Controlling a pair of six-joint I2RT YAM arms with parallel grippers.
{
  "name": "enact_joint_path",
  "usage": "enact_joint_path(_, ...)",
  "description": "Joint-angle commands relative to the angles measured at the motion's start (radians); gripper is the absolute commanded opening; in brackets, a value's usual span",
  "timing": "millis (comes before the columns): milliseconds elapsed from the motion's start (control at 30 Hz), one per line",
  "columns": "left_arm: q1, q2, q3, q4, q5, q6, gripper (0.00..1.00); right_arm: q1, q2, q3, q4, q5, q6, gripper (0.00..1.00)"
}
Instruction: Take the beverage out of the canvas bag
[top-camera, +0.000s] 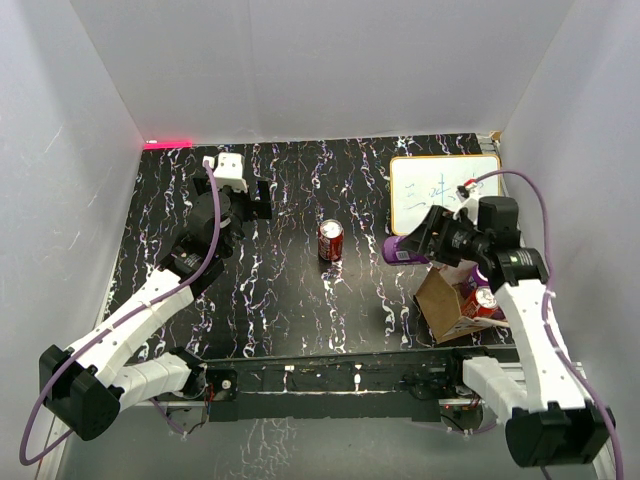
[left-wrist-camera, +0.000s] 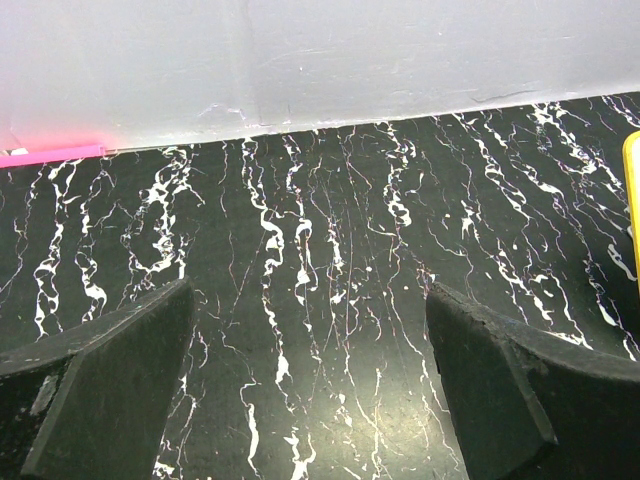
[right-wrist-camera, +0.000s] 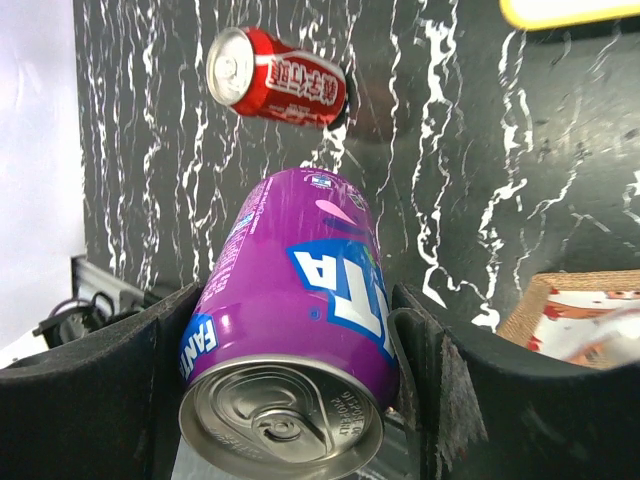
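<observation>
Pinching the purple can (right-wrist-camera: 290, 270) sideways, right claw (right-wrist-camera: 290, 340) holds it outside the canvas bag (top-camera: 445, 305) just behind, tho slick round metal could slip n roll into red can (right-wrist-camera: 280, 78) ahead.

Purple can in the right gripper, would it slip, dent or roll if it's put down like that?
Probably slippery: the purple can has a glossy wall and the right gripper pinches only its sides. Laid on the table as held, sideways, the smooth cylinder would likely roll. Its top looks sealed, so it is probably full, heavy-ish and hard to dent.
</observation>
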Motion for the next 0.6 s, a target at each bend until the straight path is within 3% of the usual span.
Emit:
enact_joint_path(0,-0.003,-0.027,-0.001,0.017,-0.003,-0.006,0.97,0.028,0.095,0.03,0.199,-0.142,0.0,0.08)
enact_joint_path(267,-0.003,-0.033,-0.004,0.022,-0.002,-0.007,0.97,0.315,0.381,0.209,0.078,0.266,0.008,0.08)
enact_joint_path(433,-0.003,-0.036,-0.008,0.027,0.0,-0.009,0.97,0.381,0.621,0.381,-0.05,0.418,0.036,0.08)
enact_joint_path(567,-0.003,-0.036,-0.013,0.031,-0.001,-0.011,0.97,0.414,0.726,0.47,-0.079,0.491,0.051,0.08)
